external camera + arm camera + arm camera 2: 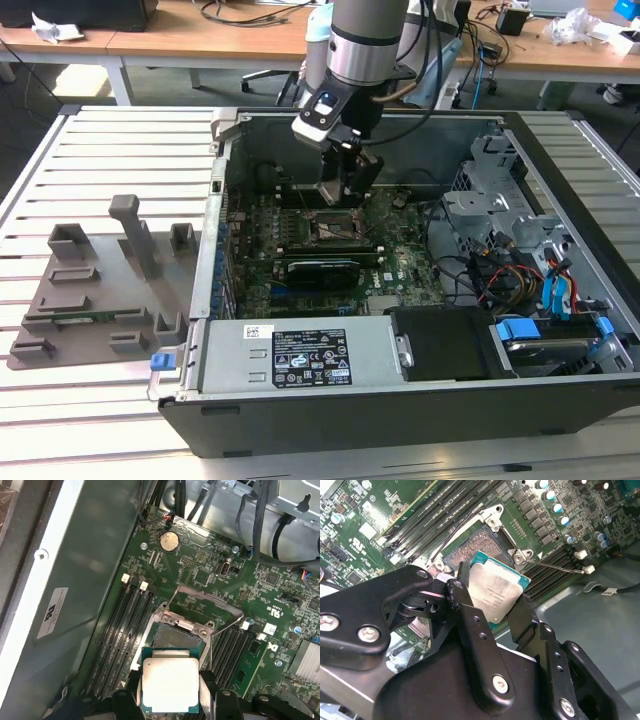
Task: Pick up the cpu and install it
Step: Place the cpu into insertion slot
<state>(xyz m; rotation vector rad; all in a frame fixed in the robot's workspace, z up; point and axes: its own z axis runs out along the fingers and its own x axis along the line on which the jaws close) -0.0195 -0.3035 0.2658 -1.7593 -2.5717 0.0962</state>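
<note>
My claw (pixel 492 592) is closed narrowly on the cpu (pixel 496 594), with a finger (pixel 470 617) on each of two opposite edges. The metal lid faces up at me and nothing touches the underside (a grip by the rim is, I judge, the only one kind to the contacts). I hold the chip level just above the socket (pixel 177 636), offset a little toward one of its edges and not yet seated. Most of the socket's contact field shows bare.

The load frame (pixel 205 604) stands flipped open on the socket's coin-cell (pixel 168 541) side, and its thin lever (pixel 560 569) lies released just beside the socket. I take that as why the way in is free. Memory slots (pixel 127 625) run along both flanks of the socket, so my fingers have little room there. In the exterior view I hang directly over the socket, inside the open computer case (pixel 560 130).

As for writing, the cpu's lid carries a few lines of fine dark print. A white label (pixel 52 612) sits on the case wall beyond the slots from the socket. A larger printed sticker (pixel 310 358) covers the power supply (pixel 225 375), well apart from the socket. I leave all of it unread.
</note>
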